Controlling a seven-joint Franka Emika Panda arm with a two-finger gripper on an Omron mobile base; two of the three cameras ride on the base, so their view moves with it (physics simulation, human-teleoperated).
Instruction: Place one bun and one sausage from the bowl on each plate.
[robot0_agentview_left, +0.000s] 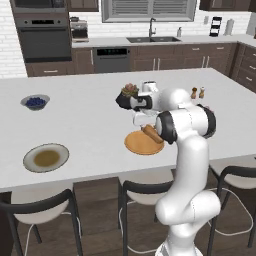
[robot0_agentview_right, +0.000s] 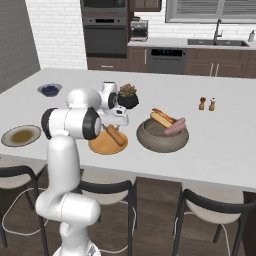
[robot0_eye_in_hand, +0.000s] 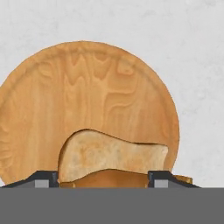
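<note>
Currently the gripper (robot0_eye_in_hand: 104, 177) has let go of a bun (robot0_eye_in_hand: 111, 156), which rests on the orange plate (robot0_eye_in_hand: 52, 100).

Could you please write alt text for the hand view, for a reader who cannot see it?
A golden-tan bun sits between the claw's two dark fingertips, resting on a round orange wood-grain plate. The plate lies on a pale speckled countertop that shows around it.

wood-grain plate (robot0_eye_in_hand: 87, 96); matt crusty bun (robot0_eye_in_hand: 109, 155); stone-like bowl (robot0_agentview_right: 162, 137).
</note>
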